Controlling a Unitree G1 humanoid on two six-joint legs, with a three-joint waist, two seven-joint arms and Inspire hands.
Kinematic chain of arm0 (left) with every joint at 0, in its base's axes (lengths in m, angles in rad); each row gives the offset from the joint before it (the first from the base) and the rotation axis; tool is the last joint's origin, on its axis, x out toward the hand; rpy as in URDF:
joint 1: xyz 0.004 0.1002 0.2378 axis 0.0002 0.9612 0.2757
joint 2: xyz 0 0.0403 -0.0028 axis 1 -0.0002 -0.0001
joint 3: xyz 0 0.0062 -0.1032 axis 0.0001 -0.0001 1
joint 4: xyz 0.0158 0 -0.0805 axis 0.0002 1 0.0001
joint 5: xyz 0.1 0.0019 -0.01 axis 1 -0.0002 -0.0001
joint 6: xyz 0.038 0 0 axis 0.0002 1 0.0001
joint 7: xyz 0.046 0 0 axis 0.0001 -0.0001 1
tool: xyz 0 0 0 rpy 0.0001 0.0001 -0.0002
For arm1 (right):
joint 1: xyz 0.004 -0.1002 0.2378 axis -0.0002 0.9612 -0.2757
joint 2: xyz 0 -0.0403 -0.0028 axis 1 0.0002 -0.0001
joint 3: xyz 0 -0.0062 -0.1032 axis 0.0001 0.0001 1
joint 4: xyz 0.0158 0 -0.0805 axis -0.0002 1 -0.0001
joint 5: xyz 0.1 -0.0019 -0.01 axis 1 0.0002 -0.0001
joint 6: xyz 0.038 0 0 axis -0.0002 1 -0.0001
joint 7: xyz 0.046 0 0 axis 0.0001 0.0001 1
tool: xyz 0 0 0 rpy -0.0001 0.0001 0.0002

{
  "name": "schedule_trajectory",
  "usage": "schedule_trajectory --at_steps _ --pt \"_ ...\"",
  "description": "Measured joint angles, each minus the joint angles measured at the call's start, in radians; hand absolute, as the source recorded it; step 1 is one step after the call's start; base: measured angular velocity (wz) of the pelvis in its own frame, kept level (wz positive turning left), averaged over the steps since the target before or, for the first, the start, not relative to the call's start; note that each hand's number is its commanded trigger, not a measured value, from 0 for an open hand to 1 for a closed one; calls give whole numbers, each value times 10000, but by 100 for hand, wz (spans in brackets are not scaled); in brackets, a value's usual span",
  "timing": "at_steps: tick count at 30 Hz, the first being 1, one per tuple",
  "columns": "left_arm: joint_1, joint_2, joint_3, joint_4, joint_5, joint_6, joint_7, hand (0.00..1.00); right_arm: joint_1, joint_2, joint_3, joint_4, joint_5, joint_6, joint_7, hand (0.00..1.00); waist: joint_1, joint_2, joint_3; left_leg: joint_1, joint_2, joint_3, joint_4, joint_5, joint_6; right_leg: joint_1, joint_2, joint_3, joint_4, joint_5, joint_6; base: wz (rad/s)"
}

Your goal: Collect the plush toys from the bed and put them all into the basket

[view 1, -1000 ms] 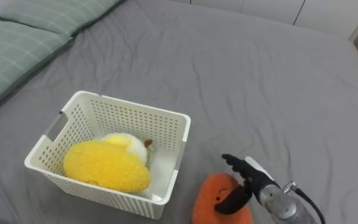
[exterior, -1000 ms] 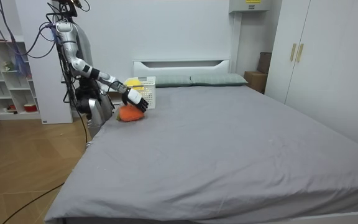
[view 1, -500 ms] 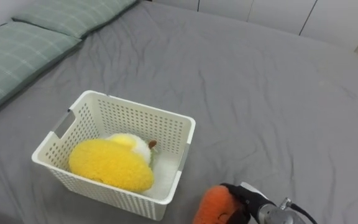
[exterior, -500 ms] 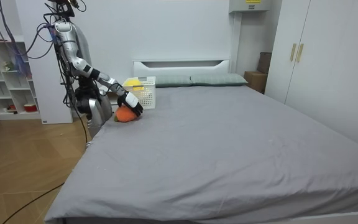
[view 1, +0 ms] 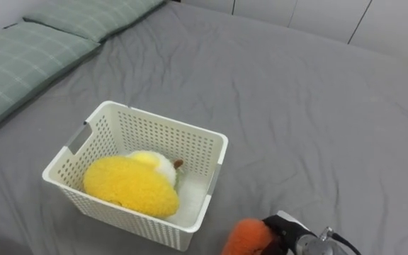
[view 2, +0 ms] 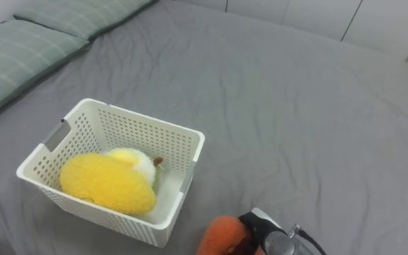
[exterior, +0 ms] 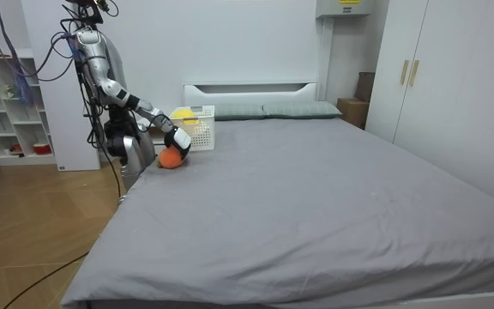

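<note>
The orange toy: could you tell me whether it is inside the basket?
No, the orange toy lies on the bed beside the basket, outside its wall.

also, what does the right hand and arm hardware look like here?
The right hand has black fingers and a small white tag on its back, mounted on a round silver-grey metal wrist with a thin dark cable alongside. In the room view the arm is slim, silver-grey with black sections.

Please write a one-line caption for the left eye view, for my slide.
Right hand closing on an orange plush toy on the grey bed, beside a white basket holding a yellow plush toy.
</note>
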Motion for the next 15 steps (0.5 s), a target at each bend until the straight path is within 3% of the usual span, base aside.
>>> schedule_trajectory --at_steps 7,15 --pt "-181 -55 -30 16 -102 -115 34 0 -128 40 -22 -38 1 -95 198 97 -61 45 58 -70 -31 -69 -3 -27 19 -62 -6 11 20 -11 19 1" --pt "-306 -51 21 42 -110 -254 -57 0 -191 -54 -540 -2126 -78 -99 207 89 -141 33 65 -40 -23 11 -49 -27 26 -70 -21 7 23 -6 28 -2"
